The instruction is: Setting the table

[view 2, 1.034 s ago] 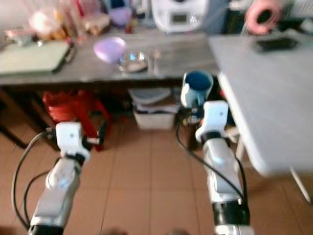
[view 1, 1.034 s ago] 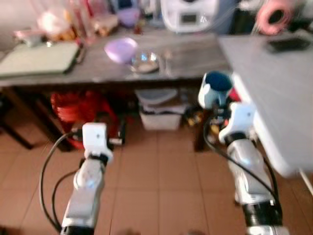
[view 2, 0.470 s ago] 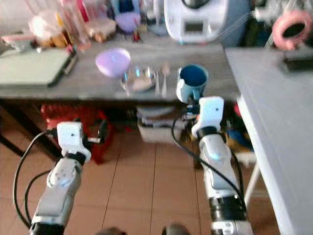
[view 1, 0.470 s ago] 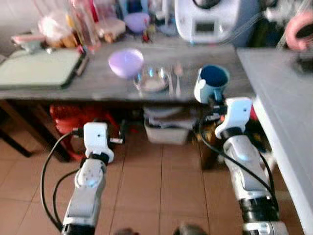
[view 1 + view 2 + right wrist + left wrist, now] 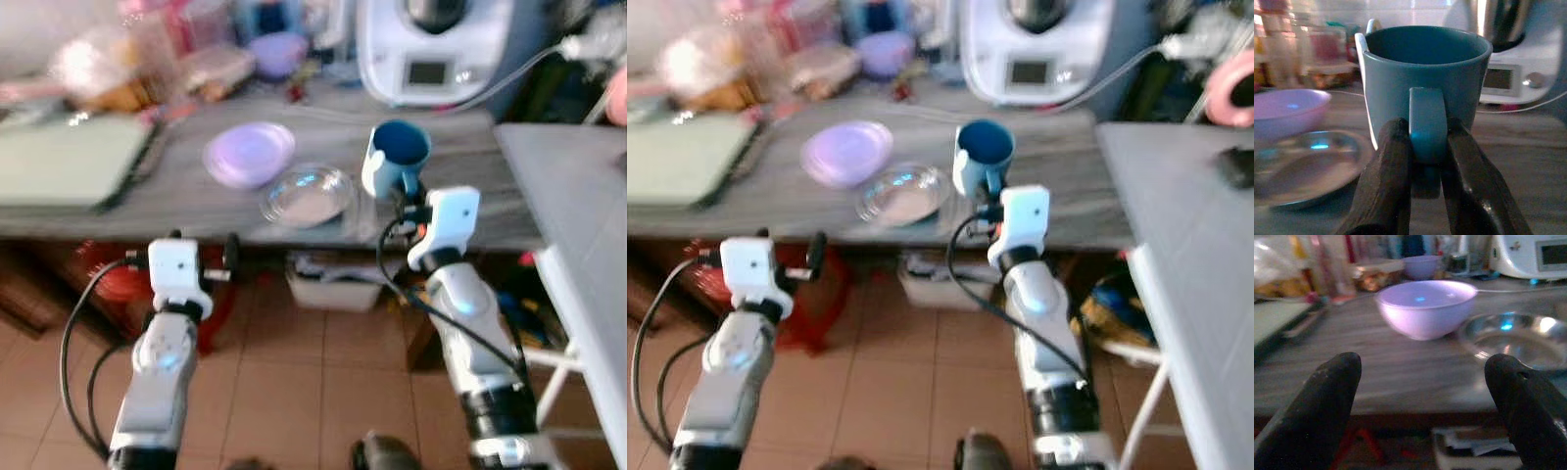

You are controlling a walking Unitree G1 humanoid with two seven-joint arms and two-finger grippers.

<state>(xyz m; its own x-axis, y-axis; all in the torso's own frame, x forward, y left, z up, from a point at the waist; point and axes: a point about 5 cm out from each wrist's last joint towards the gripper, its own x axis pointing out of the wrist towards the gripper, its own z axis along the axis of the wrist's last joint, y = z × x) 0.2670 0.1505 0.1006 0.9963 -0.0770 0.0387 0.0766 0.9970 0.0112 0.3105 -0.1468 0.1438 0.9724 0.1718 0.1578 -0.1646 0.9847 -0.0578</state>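
A blue mug (image 5: 397, 157) stands upright over the grey counter (image 5: 147, 211), just right of a shallow metal dish (image 5: 307, 194). My right gripper (image 5: 1423, 131) is shut on the mug's handle (image 5: 1423, 117), one black finger (image 5: 1393, 161) on each side. The mug is held clear of the counter. A lilac bowl (image 5: 250, 152) sits left of the dish. My left gripper (image 5: 1422, 382) is open and holds nothing. It is level with the counter's front edge and faces the lilac bowl (image 5: 1425, 306) and the metal dish (image 5: 1518, 335).
A white kitchen appliance (image 5: 431, 49) stands behind the mug. A pale green board (image 5: 64, 162) lies at the counter's left, with jars and bags behind. A white table (image 5: 578, 196) juts in on the right. A red object (image 5: 113, 284) and a white bin (image 5: 333, 292) sit under the counter.
The camera has swung and come closer to the counter. My right gripper has carried the mug from in front of the counter to over it, beside the dish.
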